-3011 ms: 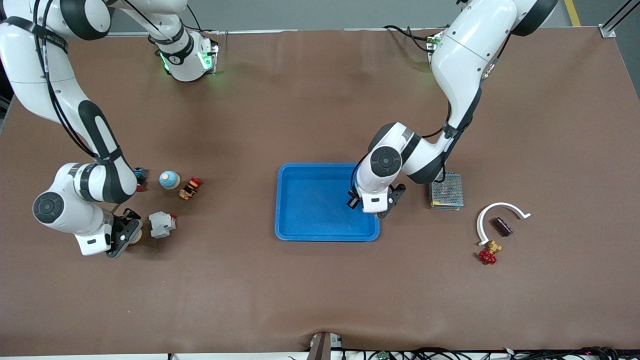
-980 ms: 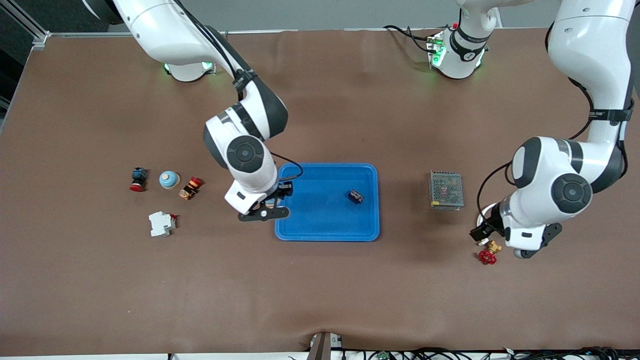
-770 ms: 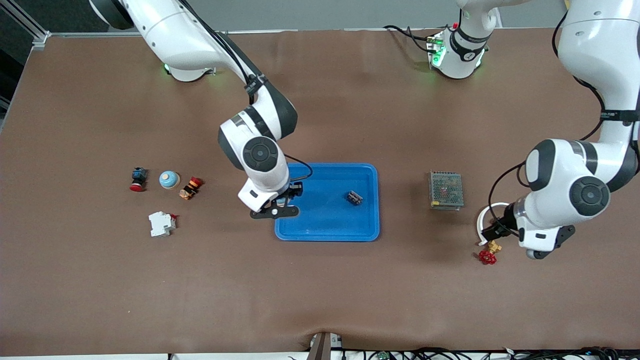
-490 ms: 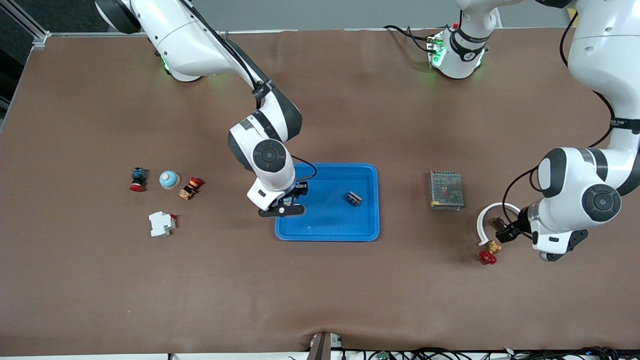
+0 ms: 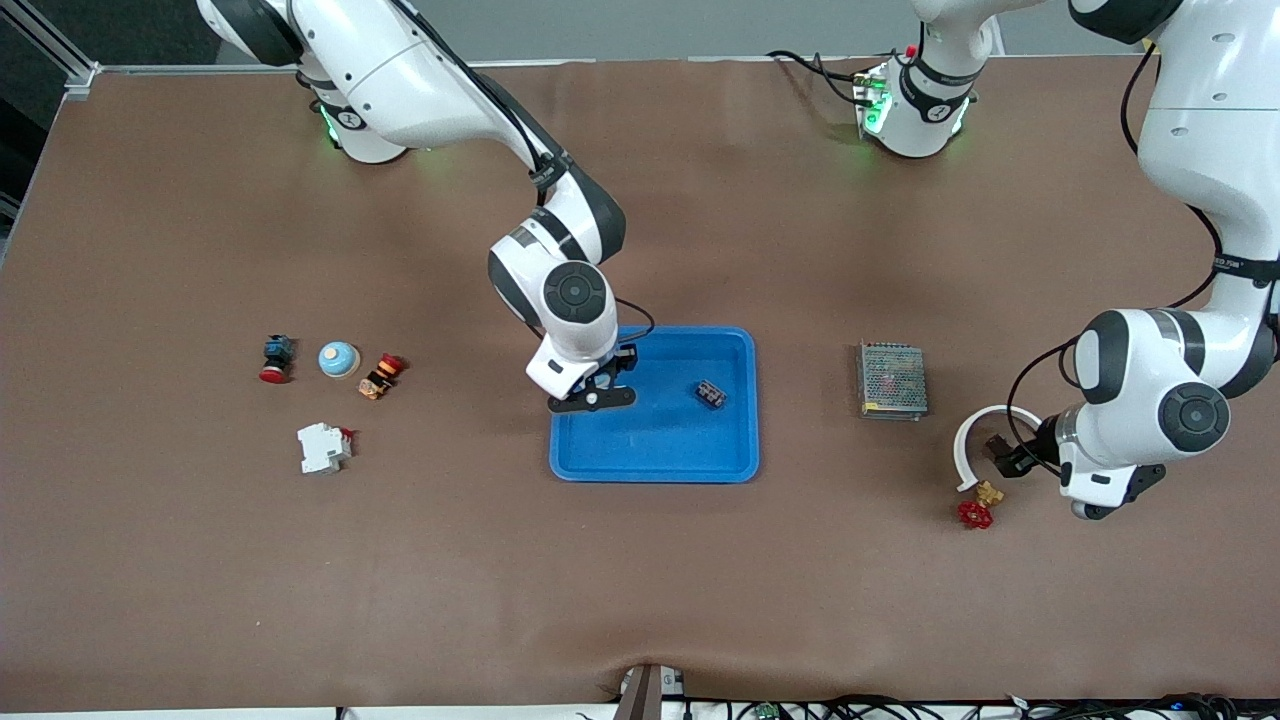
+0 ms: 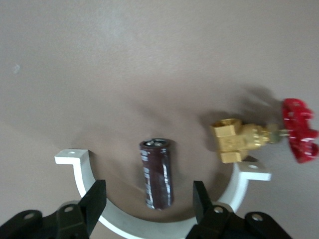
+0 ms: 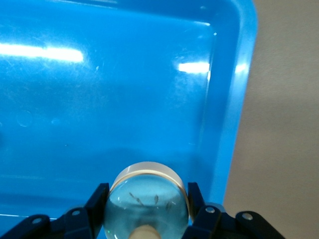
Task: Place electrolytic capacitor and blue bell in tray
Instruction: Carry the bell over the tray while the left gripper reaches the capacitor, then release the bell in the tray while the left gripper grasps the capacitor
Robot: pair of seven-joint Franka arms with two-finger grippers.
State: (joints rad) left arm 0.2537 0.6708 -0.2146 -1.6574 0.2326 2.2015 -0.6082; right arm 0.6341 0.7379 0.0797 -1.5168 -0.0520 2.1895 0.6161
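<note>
Holding bell (image 7: pixel 147 199) over tray (image 7: pixel 234 99), right gripper (image 7: pixel 147 209); left gripper (image 6: pixel 149 199) straddling capacitor (image 6: pixel 157 172).

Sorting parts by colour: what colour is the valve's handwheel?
Red, on a brass body; the valve shows best in the left wrist view.

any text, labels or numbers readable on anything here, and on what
None can be read.
Dark brown capacitor between the left gripper's open fingers: pale print along its sleeve, too blurred to read.
Left arm's black wrist band: small white lettering, too small to read.
Metal mesh box: no legible label.
Blue tray and the bell in the right gripper: no markings.
</note>
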